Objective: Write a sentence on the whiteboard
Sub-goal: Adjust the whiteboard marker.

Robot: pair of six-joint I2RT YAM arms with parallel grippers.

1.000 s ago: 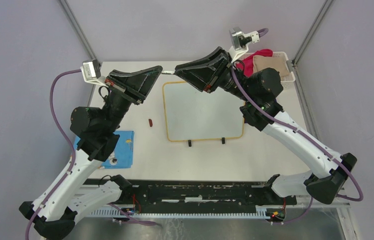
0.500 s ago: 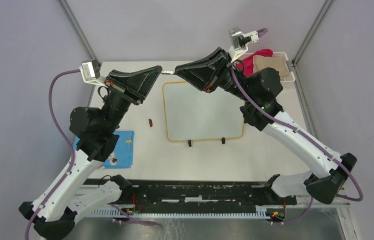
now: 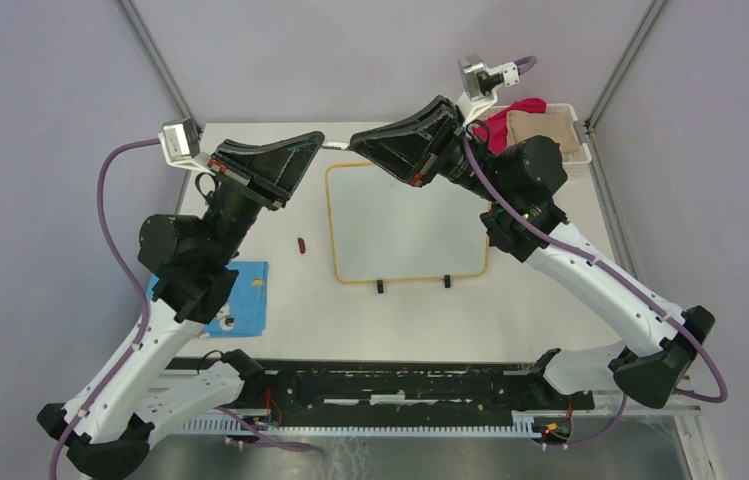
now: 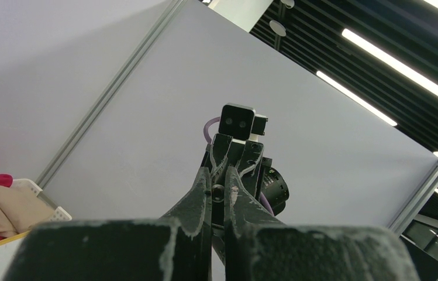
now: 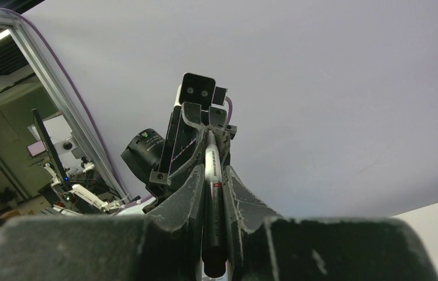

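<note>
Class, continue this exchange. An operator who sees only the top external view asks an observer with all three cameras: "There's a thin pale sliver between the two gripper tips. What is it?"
Observer: The right wrist view shows a slim marker pen with a pale barrel and a dark near end.
Operator: Is it actually gripped on that side?
Observer: Yes. The black two-finger right gripper has its jaws close against both sides of it.
Operator: And the other arm?
Observer: The left wrist view shows the black left gripper with its jaws shut to a narrow slit.
</note>
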